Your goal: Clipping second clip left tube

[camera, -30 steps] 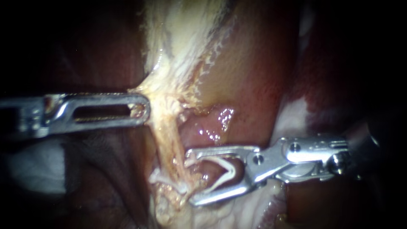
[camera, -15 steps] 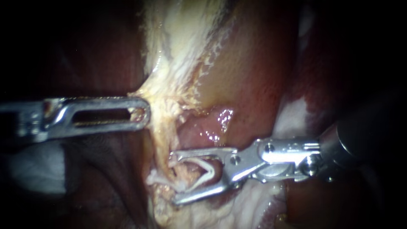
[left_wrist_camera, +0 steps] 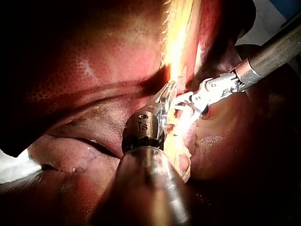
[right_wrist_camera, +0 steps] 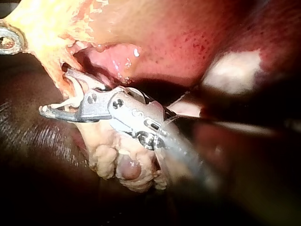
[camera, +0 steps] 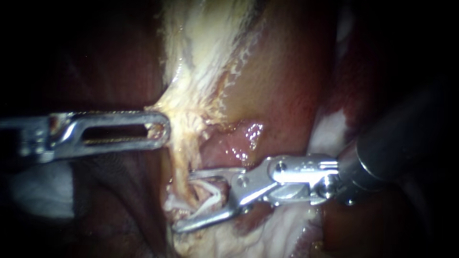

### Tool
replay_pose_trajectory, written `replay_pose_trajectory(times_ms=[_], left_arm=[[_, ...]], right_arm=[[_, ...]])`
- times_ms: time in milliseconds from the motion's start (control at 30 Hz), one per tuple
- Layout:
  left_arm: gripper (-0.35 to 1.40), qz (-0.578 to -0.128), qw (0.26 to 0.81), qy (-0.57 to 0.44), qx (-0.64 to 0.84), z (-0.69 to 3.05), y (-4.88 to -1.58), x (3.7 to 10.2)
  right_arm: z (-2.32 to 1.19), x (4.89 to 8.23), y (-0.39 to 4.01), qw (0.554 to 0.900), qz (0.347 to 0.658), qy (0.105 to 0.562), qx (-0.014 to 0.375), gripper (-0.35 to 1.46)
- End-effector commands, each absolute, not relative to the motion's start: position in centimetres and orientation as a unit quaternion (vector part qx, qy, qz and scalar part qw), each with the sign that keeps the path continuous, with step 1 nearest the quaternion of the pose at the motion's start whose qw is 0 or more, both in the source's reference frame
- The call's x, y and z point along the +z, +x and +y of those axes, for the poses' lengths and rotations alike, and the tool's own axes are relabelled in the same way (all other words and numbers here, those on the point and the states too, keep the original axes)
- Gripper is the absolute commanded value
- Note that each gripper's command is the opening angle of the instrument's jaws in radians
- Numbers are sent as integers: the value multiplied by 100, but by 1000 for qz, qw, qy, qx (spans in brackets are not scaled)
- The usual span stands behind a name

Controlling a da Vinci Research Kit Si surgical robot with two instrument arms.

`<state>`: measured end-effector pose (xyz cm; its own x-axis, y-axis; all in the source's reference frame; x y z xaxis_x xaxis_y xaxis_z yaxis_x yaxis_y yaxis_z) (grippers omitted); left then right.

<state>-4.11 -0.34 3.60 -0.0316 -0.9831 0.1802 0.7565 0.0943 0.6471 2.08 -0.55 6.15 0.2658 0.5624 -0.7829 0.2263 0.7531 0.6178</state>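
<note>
My left instrument comes in level from the left, its slotted jaws shut on the pale tissue at the gallbladder's lower end. From there a yellowish tube runs down. My right instrument straddles this tube, jaws wide apart, one on each side. A white V-shaped clip is held between both jaws. A white strand lies across the tube by the lower jaw. In the right wrist view the right instrument reaches past the tube. The left wrist view shows the left instrument beside the right instrument.
Dark red liver lies left of the tube and behind the left instrument. Pale fatty tissue sits under the right instrument's joint. White gauze shows at the lower left.
My right instrument has slid left along with its clip, so its jaws now reach around the tube. The left instrument and the tissue it holds have stayed put.
</note>
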Motion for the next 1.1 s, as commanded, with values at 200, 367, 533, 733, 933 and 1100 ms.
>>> replay_pose_trajectory(times_ms=[200,367,533,733,933,1100], left_arm=[[-35,-310,671,183,-648,-34,-411,360],[-35,-310,671,182,-648,-34,-411,360],[-35,-310,671,182,-648,-34,-411,360],[-35,-310,672,183,-648,-34,-411,360],[-35,-310,672,183,-647,-33,-411,361],[-35,-310,672,183,-647,-33,-410,361]], right_arm=[[-57,617,216,721,595,336,113,59],[-58,618,220,716,596,347,109,58],[-58,618,222,712,595,357,108,55],[-57,618,214,711,595,359,106,2],[-50,624,207,714,584,360,136,-35],[-53,627,208,721,573,366,138,-35]])
